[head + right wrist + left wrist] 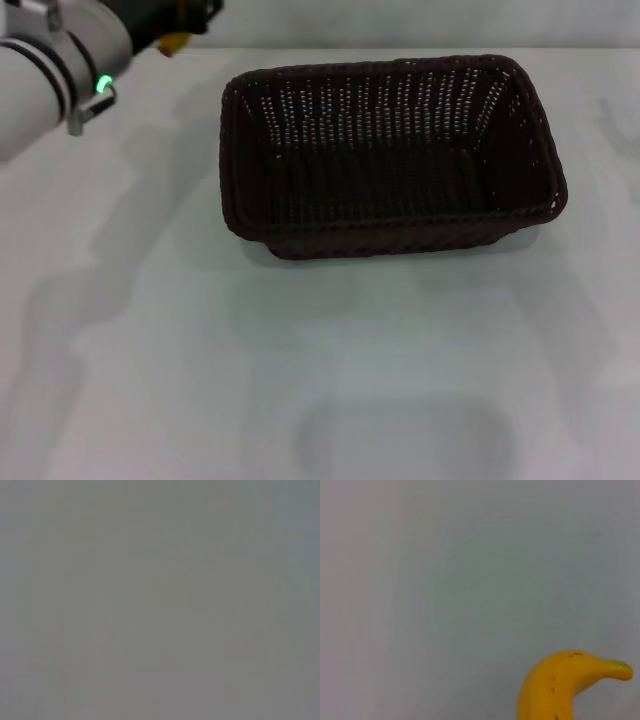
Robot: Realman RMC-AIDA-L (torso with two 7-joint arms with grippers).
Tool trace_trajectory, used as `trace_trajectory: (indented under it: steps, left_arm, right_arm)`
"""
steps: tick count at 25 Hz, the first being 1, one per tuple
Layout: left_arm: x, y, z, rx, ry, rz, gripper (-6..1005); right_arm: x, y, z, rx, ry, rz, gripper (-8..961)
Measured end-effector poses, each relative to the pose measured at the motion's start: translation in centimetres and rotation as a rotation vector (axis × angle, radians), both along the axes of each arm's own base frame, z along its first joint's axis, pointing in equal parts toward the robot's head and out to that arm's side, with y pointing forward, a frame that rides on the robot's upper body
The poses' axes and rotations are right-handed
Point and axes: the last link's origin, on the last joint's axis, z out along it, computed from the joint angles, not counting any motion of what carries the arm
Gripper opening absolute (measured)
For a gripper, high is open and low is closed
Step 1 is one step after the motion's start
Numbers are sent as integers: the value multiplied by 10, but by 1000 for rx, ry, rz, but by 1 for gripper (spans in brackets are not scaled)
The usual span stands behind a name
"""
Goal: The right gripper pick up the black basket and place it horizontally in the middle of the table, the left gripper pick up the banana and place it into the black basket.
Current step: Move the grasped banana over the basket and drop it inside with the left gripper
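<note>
The black basket (pixel 390 155) lies lengthwise across the middle of the white table (pixel 200 360), open side up and empty. My left gripper (pixel 176 28) is at the far left corner, on the silver wrist with the green ring light (pixel 103 83). It is shut on the banana (pixel 175 43), of which only a small yellow bit shows below the black fingers. The left wrist view shows the banana's (pixel 560 685) yellow curved end and greenish stem over bare table (pixel 445 580), apart from the basket. My right gripper is out of view; its wrist view shows only a plain grey surface.
The left arm (pixel 40 75) reaches in over the far left corner. The basket's left rim (pixel 228 150) is a short way to the right of the left gripper. The table's far edge (pixel 400 48) runs just behind the basket.
</note>
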Motion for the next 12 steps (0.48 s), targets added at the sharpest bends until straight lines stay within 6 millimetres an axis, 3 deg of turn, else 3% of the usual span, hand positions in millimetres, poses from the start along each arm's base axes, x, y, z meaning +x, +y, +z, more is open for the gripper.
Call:
trace_trajectory:
  steps: [8, 12]
  left_arm:
    - [21, -16, -16, -55, -7, -67, 572]
    - [22, -18, -17, -62, -3, -74, 578]
  right_arm:
    - [-1, 1, 1, -5, 11, 9, 827]
    - [-1, 1, 1, -6, 16, 10, 826]
